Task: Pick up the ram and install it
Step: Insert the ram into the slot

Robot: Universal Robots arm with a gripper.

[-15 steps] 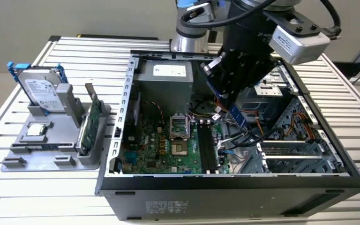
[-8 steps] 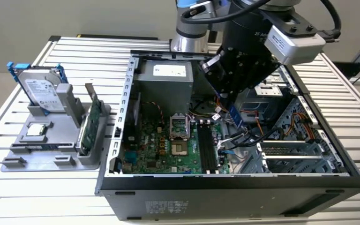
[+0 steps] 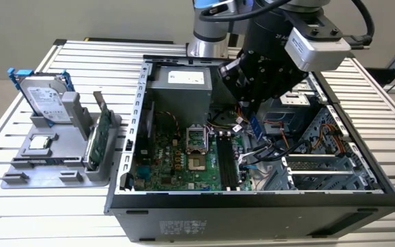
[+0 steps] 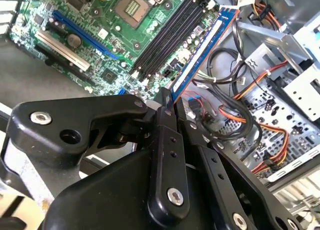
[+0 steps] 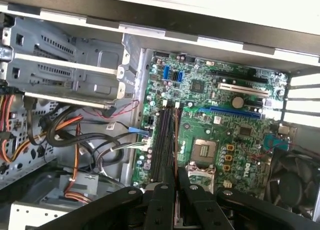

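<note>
Holding ram (image 4: 205,52) edge-on near empty memory slots (image 4: 167,35).

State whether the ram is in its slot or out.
Out: the gripper holds the ram clear of the board's empty slots.

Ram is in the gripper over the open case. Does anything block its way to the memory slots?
Nothing visible does. The gripper holds the ram above the board, and the slots lie bare. Loose cables sit beside the slots, not across them.
</note>
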